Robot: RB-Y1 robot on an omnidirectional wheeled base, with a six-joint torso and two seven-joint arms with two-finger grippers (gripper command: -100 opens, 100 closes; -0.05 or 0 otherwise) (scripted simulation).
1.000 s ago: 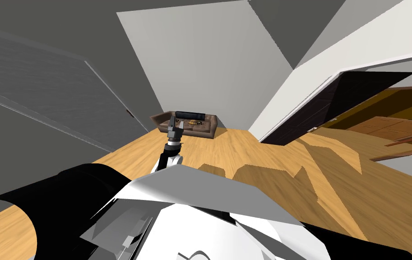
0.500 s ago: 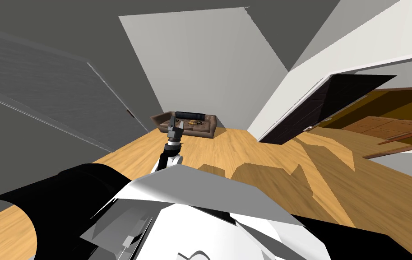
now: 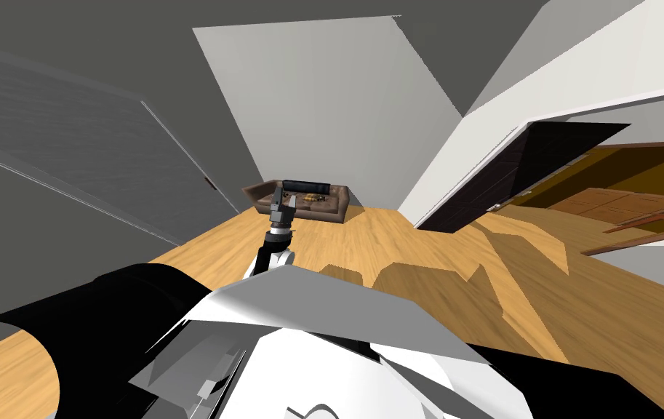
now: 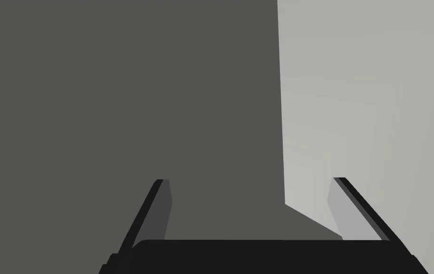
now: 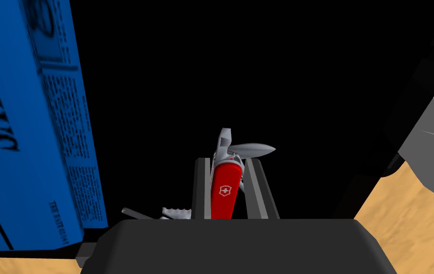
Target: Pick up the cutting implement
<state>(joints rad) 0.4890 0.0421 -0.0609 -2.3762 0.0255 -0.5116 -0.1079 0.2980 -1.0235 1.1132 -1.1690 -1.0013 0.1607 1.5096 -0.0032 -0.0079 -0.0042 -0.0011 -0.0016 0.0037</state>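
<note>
Since a second ago the robot has moved back a little; the left arm is kept stretched forward and up, and the left gripper is held with its two fingers spread and nothing between them. One red pocket knife is shown by the right wrist view, clamped between the two fingers of the right gripper, with four steel tools folded out. One blue printed box stands beside this gripper, apart from it.

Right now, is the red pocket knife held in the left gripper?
No, the left gripper stands open with nothing in it, while the red pocket knife is pressed between the fingers of the right gripper.
</note>
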